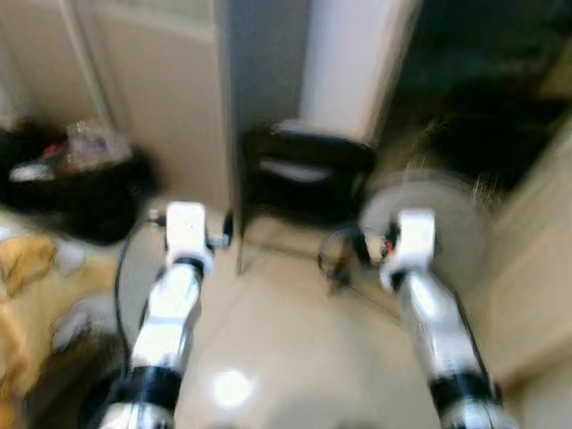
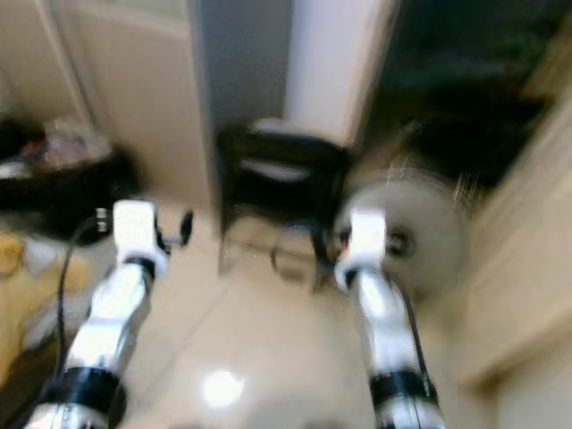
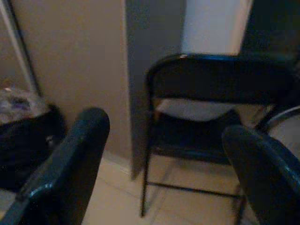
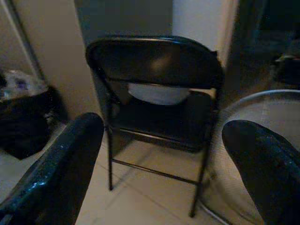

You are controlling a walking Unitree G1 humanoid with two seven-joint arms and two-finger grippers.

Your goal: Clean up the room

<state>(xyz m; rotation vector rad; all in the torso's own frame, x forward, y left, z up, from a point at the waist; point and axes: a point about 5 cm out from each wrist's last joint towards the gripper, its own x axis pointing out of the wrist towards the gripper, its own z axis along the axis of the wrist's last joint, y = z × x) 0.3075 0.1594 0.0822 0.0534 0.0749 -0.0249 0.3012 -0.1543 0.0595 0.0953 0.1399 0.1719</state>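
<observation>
Black folding chair (image 4: pixel 154 89) ahead; I'm approaching, left pincer (image 3: pixel 164 178) and right pincer (image 4: pixel 159 173) both spread wide, empty; next, close in.

A pale tiled floor (image 1: pixel 286 349) with a glossy sheen carries everything here; a bright spot of reflected light sits on it near the lower middle. A black folding chair (image 4: pixel 154 93) stands on the tiles against a grey wall edge, its thin legs planted on the floor. Just beside it, on the robot's right, a round floor fan (image 1: pixel 438 228) rests on the tiles. To the left, a black bag (image 1: pixel 76 192) stuffed with rubbish sits on the floor, with yellowish crumpled cloth (image 1: pixel 22 268) lying near it.
</observation>
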